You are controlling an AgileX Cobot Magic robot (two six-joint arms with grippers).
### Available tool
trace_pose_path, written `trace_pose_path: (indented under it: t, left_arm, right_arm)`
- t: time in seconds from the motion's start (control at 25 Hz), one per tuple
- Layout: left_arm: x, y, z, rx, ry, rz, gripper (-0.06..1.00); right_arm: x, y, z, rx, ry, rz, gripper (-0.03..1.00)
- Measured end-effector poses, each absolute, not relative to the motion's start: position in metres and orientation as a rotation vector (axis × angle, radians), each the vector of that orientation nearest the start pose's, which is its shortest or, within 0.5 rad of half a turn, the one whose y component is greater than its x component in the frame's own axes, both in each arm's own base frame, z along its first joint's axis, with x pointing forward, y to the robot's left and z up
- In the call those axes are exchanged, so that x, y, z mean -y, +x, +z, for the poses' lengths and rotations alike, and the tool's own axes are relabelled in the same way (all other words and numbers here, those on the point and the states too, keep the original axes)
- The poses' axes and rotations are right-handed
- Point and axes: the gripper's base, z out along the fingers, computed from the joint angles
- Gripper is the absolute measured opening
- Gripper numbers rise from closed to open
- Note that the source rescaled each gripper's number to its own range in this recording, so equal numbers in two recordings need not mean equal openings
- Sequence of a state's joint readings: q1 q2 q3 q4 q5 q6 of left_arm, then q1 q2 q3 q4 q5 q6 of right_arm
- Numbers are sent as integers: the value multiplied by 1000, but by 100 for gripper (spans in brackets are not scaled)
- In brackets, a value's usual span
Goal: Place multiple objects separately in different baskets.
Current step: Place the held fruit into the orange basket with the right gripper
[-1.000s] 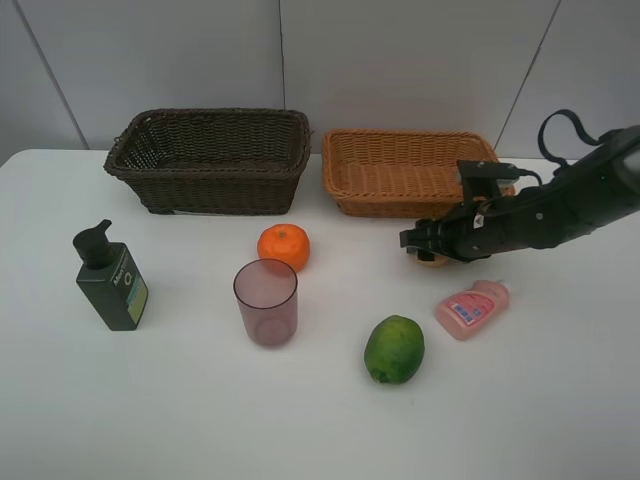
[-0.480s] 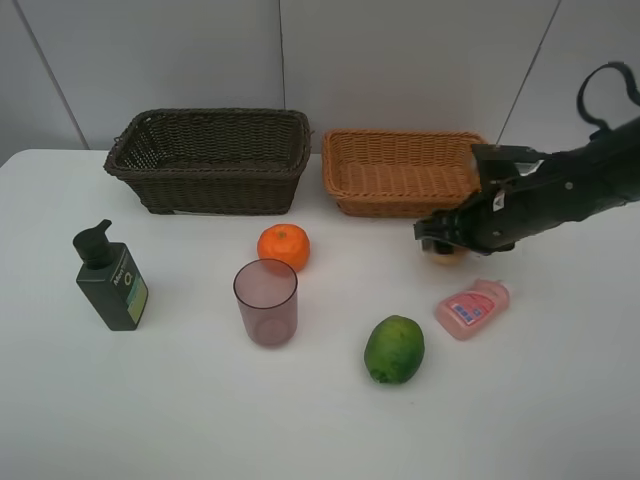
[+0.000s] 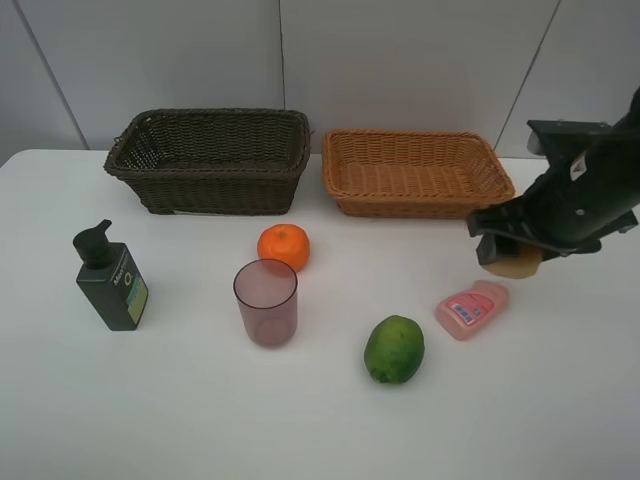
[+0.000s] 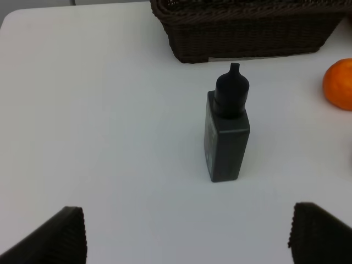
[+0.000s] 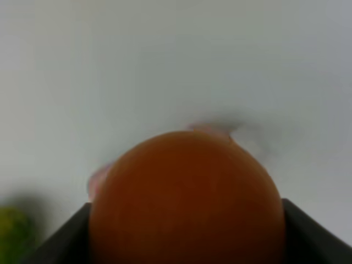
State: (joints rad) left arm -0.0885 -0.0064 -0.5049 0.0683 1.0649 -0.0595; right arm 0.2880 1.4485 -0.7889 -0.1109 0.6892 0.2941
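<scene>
Now we have the right gripper [image 3: 510, 252] clamped on the bread bun, hanging just off the front right corner of the tan basket [image 3: 400, 208]. We want it carried high enough to clear the rim, centred over the weave, lowered before release. Our left gripper [image 4: 190, 234] waits jaws apart, well left of the basket, facing the pump bottle [image 4: 226, 137]. Since a second ago, the bun has swung from the basket's front wall out to that corner.
</scene>
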Motion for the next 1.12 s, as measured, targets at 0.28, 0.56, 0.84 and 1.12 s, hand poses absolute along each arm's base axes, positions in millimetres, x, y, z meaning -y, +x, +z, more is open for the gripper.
trace_pose_path:
  t: [0.28,0.56,0.84,1.12]
  left_arm:
    - [-6,-6,278,-2035,26,-11,96]
    - [-6,-6,278,-2035,26,-11,96]
    - [-6,-6,278,-2035,26,-11,96]
    - [-6,-6,278,-2035,26,-11,96]
  right_arm:
    - [-70,225,207,-2982,-141,22,14]
    - [-78,243,232,-2916,-115,82,14]
    - [-94,297,249,-2910,-124,62,14]
    - [-109,362,249,-2911,-162,-44,14]
